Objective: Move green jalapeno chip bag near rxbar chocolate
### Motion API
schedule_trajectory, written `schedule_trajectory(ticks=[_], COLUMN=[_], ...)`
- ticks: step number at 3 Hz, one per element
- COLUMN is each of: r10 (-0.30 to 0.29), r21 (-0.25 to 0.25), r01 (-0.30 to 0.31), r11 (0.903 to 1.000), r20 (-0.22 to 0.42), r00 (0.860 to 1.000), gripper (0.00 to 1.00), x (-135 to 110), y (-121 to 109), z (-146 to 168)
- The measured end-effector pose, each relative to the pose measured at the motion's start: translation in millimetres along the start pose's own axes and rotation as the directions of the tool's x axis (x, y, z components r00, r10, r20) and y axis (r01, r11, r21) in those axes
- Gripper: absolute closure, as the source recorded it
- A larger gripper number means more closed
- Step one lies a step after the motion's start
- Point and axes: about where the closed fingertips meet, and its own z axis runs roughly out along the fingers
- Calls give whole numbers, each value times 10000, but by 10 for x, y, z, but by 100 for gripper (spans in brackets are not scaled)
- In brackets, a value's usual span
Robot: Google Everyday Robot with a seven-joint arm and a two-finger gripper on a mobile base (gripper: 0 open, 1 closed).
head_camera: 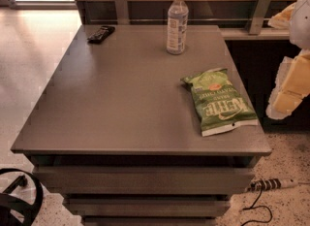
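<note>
- The chip bag (220, 101) lies flat by the tabletop's (121, 99) right front edge, well apart from the chocolate bar (101, 33) at the far left corner. The move looks not yet begun.
- The end effector (290, 87) hangs off the right side, near the bag; it is released, fully open.
- The tabletop is smooth and grey, over drawers (145, 179). A water bottle (177, 22) stands at the back, and a power strip (271, 185) lies on the speckled floor.

On the bench (121, 89) there are three things, one of each kind: one chip bag (220, 101) near the right edge, one chocolate bar (101, 33) at the far left corner, one water bottle (177, 22) by the far edge — plus one gripper (289, 90) just beyond the right edge
</note>
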Motion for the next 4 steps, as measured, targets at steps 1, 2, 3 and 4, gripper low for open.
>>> schedule_trajectory(ticks=[1, 2, 3, 4], r10=[27, 471, 1179, 1951], r21=[11, -98, -105, -92], r01=[-27, -469, -1176, -1949], r11=[10000, 9988, 9930, 9808], r20=[37, 192, 361, 537], r00=[10000, 9987, 9924, 9793], gripper=[0, 0, 0, 0], x=[-11, -113, -217, -326], y=[-8, -68, -142, -253], z=[3, 186, 446, 746])
